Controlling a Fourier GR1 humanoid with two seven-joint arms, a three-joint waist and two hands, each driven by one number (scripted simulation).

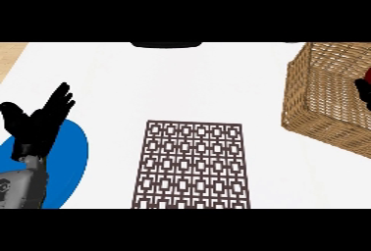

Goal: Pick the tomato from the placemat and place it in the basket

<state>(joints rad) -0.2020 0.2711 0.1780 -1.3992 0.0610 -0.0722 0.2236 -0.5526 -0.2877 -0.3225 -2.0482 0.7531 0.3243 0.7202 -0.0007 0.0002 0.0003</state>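
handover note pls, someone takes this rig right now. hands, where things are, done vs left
Left hand: open, fingers up, resting at the view's left over the blue plate.
Right hand: only black fingers show at the right edge, inside the basket; grip unclear.
Tomato: a red sliver by those fingers, inside the basket.
Placemat: bare.
Done: tomato carried from placemat to basket.
Left: confirm release, withdraw the right hand.
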